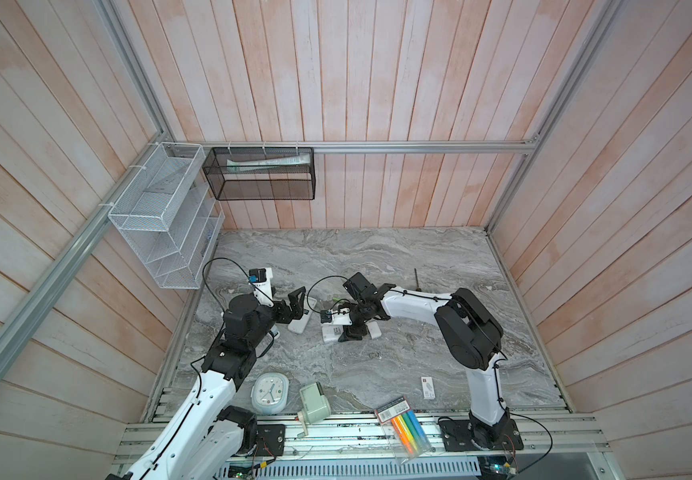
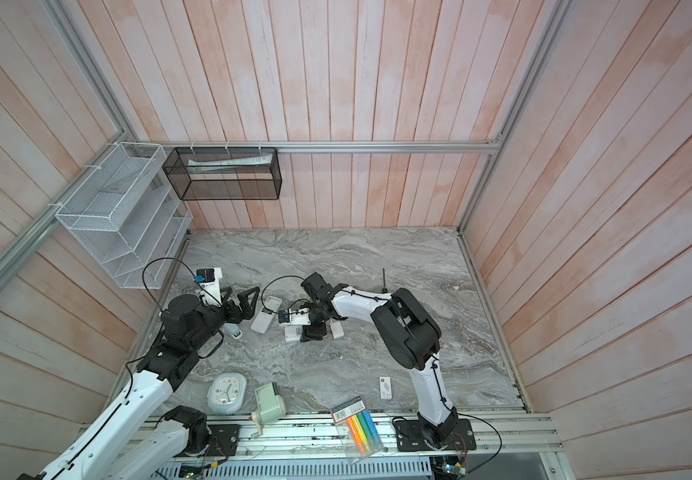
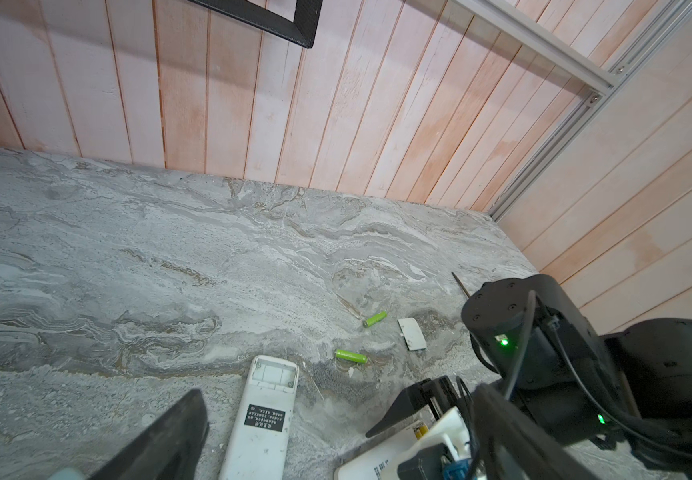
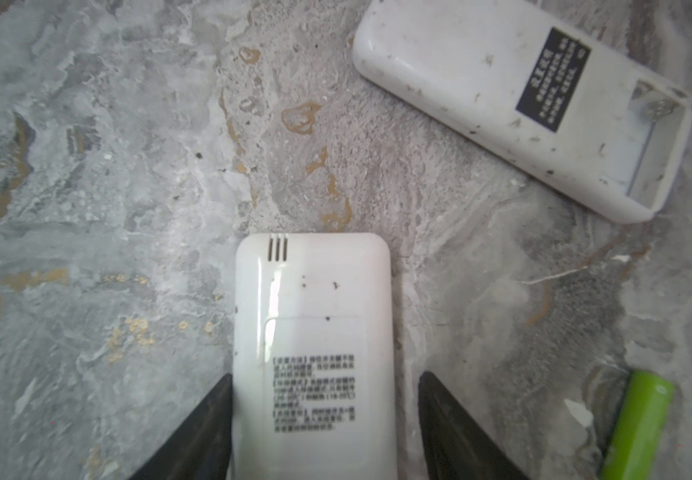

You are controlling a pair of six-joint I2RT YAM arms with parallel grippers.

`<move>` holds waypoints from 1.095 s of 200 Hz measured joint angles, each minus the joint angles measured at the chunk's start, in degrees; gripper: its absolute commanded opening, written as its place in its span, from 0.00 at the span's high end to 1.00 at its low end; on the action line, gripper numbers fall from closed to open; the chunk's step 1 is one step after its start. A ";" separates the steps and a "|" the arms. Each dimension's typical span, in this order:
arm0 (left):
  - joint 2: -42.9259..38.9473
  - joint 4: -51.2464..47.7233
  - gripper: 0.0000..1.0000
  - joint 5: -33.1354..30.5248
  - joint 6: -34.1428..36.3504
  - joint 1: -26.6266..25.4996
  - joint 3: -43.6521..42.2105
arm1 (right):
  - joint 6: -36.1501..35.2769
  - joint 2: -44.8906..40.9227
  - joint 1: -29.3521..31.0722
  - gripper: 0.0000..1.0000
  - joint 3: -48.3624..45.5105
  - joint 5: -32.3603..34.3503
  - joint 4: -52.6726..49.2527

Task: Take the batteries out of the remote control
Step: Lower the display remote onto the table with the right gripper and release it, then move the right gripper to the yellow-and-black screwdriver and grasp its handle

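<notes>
One remote (image 3: 264,415) lies on the desk (image 3: 128,249) with its battery bay bare. Two green batteries (image 3: 350,356) rest loose just beyond it, with the cover (image 3: 412,333) near them, so that half looks done!

Now to the second remote (image 4: 311,299). The right tool (image 4: 325,376) straddles it with jaws apart, one finger against its edge and a clear gap at the other, nothing clamped. A sliver of yellow (image 3: 419,432) shows beside that tool in the left wrist view. It's probably the yellow batteries, not yet out, but it's too small to be sure.

The left tool (image 1: 299,305) hangs wide apart by the emptied remote, holding nothing. Next, I'd say: steady this remote, then pry a yellow cell up by its end with a narrow, precise grip.
</notes>
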 measured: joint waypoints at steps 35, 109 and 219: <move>0.37 -0.96 0.00 -0.09 -0.09 0.00 0.00 | -0.09 -2.99 0.09 0.25 -4.72 2.21 5.44; 1.05 -1.68 0.00 -0.52 -0.09 0.00 0.00 | 4.96 -13.16 -1.07 0.24 -14.56 2.73 11.43; 8.15 -2.75 0.00 0.37 -2.97 0.11 2.19 | 46.80 -26.53 -11.47 0.25 -18.93 24.94 19.23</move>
